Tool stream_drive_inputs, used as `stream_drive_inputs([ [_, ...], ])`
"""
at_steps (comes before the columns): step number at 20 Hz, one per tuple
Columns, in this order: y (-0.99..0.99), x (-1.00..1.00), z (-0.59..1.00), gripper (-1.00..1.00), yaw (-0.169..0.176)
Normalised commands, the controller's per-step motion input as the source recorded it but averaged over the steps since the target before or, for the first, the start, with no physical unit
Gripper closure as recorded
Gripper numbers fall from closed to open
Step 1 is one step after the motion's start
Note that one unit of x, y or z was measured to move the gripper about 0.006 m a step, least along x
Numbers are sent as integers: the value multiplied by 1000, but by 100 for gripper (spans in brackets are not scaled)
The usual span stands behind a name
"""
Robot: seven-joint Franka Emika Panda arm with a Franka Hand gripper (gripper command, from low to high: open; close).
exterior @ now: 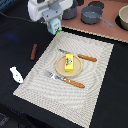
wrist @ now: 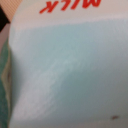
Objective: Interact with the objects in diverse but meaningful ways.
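Observation:
My gripper [exterior: 52, 21] hangs over the far edge of the placemat, shut on the light blue-and-white little box [exterior: 55, 27]. The box fills the wrist view [wrist: 65, 70], pale blue with red lettering, and hides the fingers there. The yellow rectangular pack [exterior: 69, 62] with red-white print lies on a small tan plate [exterior: 60, 68] in the middle of the mat. The dark reddish-brown stick [exterior: 33, 51] lies on the black table at the exterior view's left. The white scoop-like piece [exterior: 16, 75] lies nearer the front on that side.
A beige woven placemat [exterior: 95, 87] covers the table's middle. A knife [exterior: 82, 57] and a fork [exterior: 67, 80], both with orange handles, flank the plate. A grey pan [exterior: 92, 15], a dark pot [exterior: 70, 11] and a bowl [exterior: 123, 17] stand on a brown surface behind.

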Motion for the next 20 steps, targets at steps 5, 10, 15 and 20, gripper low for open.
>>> stream_drive_inputs([
  [5,207,1000,567,100,-32],
  [10,181,1000,376,100,-35],
  [15,153,985,143,100,-32],
  [20,95,949,0,100,-44],
])
